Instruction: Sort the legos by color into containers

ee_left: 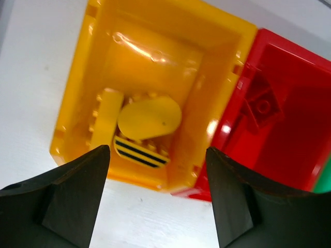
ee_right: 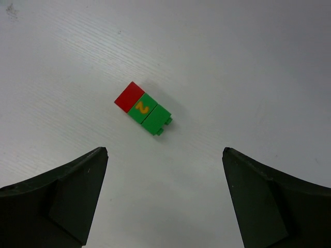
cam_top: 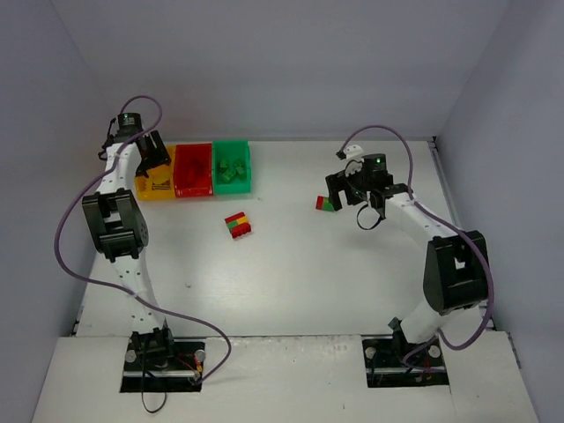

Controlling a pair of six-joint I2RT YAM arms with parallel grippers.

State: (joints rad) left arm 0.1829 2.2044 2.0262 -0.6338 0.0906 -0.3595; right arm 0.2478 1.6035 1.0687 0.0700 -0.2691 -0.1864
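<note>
With both pincers apart and empty, lift the left gripper (ee_left: 158,155) off the yellow bin (ee_left: 155,31) and centre the right gripper (ee_right: 164,151) over the red-green clump (ee_right: 143,108) before closing.

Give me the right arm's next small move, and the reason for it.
Probably lower the right tool toward the red-and-green clump, easing forward until it straddles the bricks. The tool stands open above the table, and the clump lies untouched ahead of it, not between its jaws; closing now would likely catch nothing.
</note>
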